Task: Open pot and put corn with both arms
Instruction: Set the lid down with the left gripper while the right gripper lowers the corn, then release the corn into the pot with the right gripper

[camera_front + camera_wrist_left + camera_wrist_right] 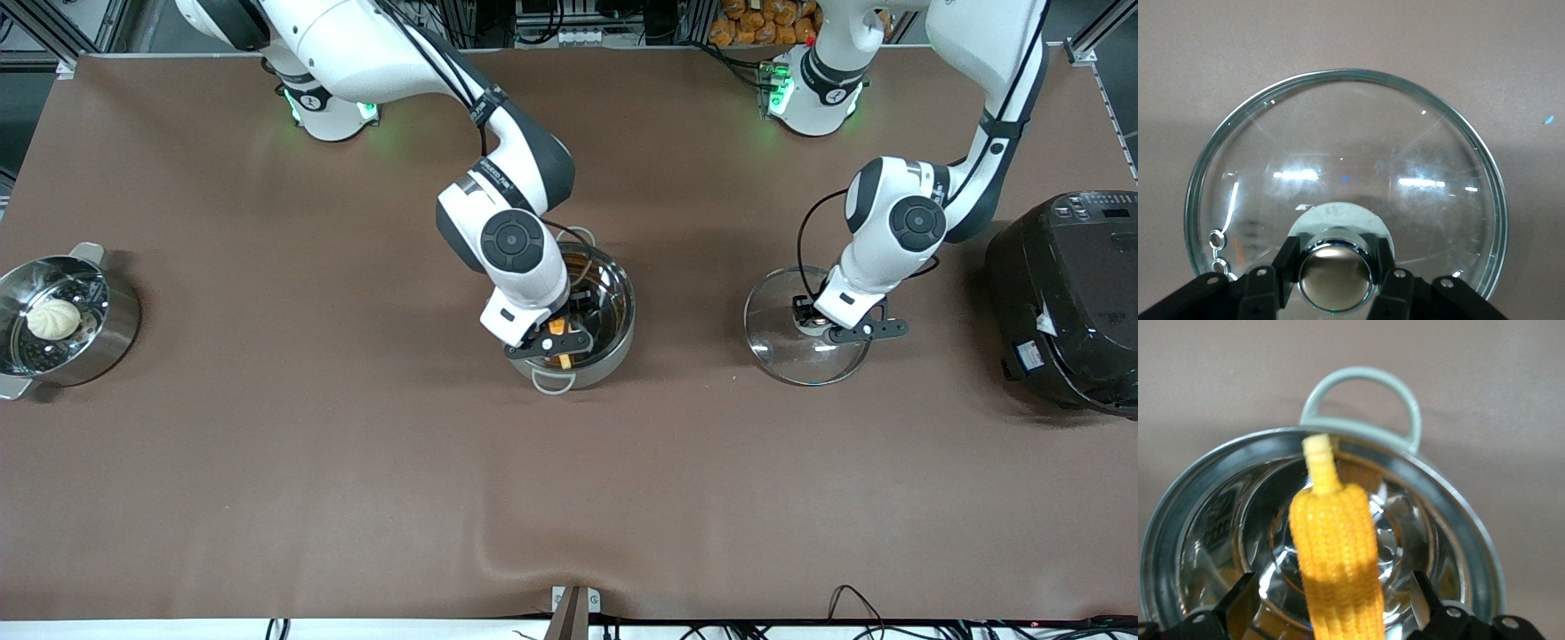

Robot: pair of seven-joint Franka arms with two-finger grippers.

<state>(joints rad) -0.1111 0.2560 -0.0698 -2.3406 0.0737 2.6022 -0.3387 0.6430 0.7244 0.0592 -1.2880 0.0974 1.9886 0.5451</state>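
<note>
The right gripper (1331,600), fingers spread either side of the corn (1337,550), is hanging over the pot (1458,520); the stub is nearing the rim and could be catching there. The left gripper (1335,273) is pinching the lid (1345,167) knob.

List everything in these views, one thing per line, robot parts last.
pot: one, shiny steel, mid-table, open.
corn: one, yellow-orange, over the open pot, stub stem by the rim; its lower end is out of frame.
glass lid: one, clear with copper-coloured knob, flat on the table between pot and rice cooker.
steamer pot: one, steel, at the right arm's end of the table.
bun: one, white, in the steamer pot.
rice cooker: one, black, at the left arm's end.
table: one, brown covering.
right gripper: black, open, fingers either side of the corn.
left gripper: black, shut on the lid's knob.
</note>
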